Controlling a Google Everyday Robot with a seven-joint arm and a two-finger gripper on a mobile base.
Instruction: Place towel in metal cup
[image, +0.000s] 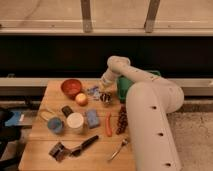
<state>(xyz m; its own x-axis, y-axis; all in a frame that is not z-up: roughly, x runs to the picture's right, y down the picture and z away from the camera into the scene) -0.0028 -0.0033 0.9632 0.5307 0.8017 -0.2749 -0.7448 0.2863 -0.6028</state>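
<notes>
The towel (92, 91), a small crumpled cloth at the tool, looks soft, light and floppy, so a pinched fold is the way to hold it; the tool is behind the metal cup (105, 100), and I cannot tell if it is open or closed.

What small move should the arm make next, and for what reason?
Probably lift the towel, which lies on the table beside the metal cup. The gripper is at the towel behind that cup, perhaps already closed on it, though I cannot tell, and the towel is not yet inside.
</notes>
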